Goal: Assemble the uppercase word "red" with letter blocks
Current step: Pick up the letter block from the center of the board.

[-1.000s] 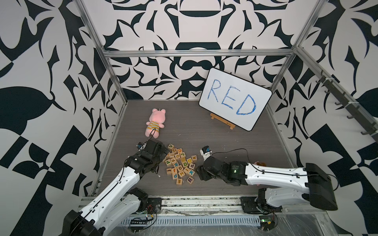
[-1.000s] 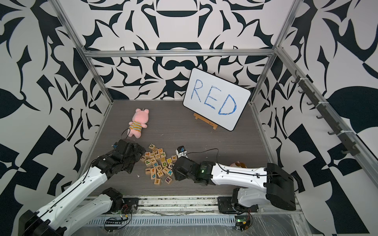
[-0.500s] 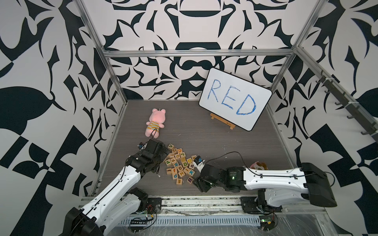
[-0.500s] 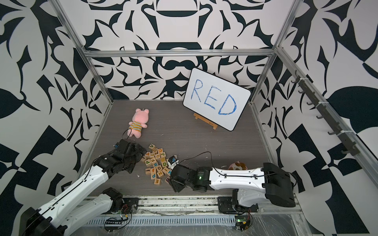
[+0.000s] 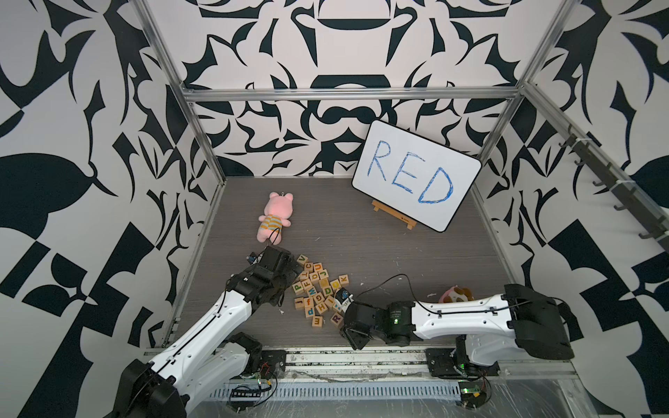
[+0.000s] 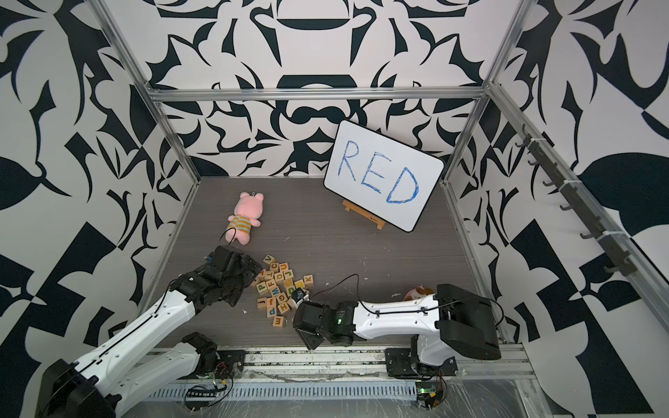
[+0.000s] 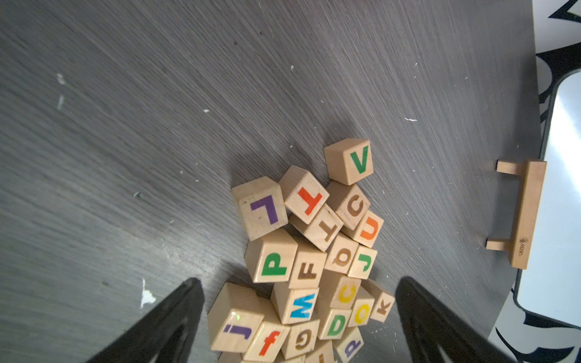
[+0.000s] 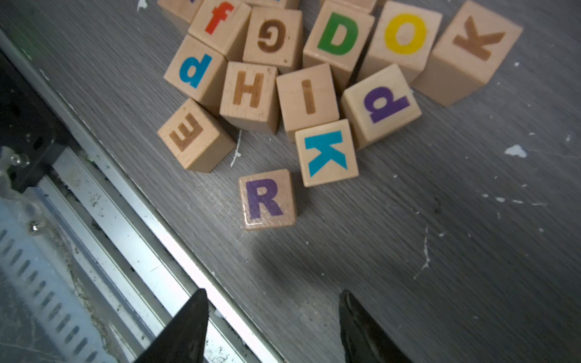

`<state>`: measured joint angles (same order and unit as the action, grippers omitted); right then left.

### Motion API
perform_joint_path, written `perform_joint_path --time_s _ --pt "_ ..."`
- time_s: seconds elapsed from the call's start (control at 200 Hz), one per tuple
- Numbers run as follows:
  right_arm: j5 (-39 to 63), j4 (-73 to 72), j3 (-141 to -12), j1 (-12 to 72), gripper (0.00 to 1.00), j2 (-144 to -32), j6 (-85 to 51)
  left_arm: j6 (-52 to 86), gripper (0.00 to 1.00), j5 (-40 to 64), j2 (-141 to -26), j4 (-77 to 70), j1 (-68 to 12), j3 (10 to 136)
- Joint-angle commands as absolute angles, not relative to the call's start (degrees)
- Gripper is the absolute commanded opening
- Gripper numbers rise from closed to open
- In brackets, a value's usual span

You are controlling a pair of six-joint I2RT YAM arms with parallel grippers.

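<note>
R block (image 8: 267,199) is lying just clear of the letter blocks (image 5: 318,289) | right gripper (image 8: 273,292) is hovering short of it, jaws apart, empty | left gripper (image 7: 300,279) is gaping over the pile | risk: off-centre closing may be skewing R; red E seemingly hidden

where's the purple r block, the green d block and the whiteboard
purple R block (image 8: 267,199), right wrist view, on its lettered top face
green D block (image 8: 338,34), right wrist view, on its lettered top face
whiteboard (image 5: 416,175), in a top view, middle of its white face
</note>
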<state>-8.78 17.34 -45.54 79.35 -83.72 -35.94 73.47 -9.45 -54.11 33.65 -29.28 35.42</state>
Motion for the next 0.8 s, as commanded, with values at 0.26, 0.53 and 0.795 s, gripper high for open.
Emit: perform_joint_path --time_s 0.26,0.53,0.795 --pt "-9.8 13.1 -46.1 79.9 0.65 -85.6 -36.1 71.0 1.0 -6.4 -54.2 34.6 -29.4 38.6" --pt "-9.5 13.4 -47.3 79.9 0.66 -88.0 -34.7 71.5 0.99 -6.7 -53.9 34.8 -29.4 37.5" --pt "-13.2 13.1 -48.5 79.9 0.65 -90.1 -34.1 71.7 1.0 -7.0 -53.3 35.0 -29.4 36.8"
